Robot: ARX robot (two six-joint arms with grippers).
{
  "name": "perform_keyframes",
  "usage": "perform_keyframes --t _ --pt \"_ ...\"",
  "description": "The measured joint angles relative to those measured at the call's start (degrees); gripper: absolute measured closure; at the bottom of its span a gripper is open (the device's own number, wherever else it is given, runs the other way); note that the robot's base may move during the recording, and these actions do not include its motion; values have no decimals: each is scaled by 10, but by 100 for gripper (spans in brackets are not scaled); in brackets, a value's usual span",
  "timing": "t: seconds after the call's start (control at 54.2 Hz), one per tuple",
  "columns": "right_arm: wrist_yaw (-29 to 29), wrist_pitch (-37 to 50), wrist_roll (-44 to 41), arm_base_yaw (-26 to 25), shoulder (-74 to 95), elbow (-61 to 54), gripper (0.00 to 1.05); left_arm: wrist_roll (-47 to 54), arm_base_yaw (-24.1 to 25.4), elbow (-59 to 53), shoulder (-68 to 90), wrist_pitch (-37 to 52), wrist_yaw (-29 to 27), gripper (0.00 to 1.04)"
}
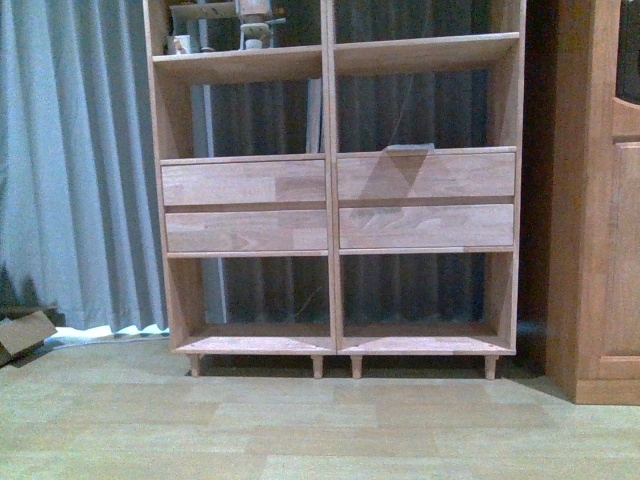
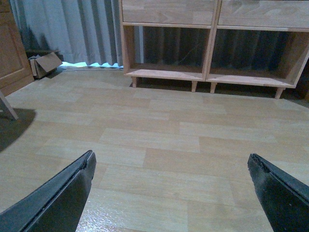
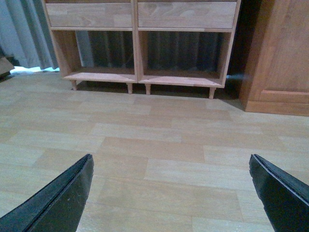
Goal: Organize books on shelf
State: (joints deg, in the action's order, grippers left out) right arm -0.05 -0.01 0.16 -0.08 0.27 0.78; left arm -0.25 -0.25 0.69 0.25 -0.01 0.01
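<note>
where the shelf (image 1: 331, 200) stands, a cabinet (image 1: 600, 200) sits just beside — curtain (image 1: 80, 150) behind.

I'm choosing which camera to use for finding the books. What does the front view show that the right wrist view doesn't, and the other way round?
Only the front view shows the upper boards of the shelf. There are small items on the top left board, and what looks like a thin pale book stands against the central divider.

Only the right wrist view shows the right gripper, with its fingers wide apart above the floor.

Both views show the shelf's drawer fronts, open bottom compartments and short legs, as well as the darker cabinet and the curtain.
</note>
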Motion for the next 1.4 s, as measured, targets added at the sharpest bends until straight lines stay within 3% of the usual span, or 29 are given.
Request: perform_keyframes --t 1.403 --pt "0 0 0 0 0 0 7 0 0 0 0 0 0 7"
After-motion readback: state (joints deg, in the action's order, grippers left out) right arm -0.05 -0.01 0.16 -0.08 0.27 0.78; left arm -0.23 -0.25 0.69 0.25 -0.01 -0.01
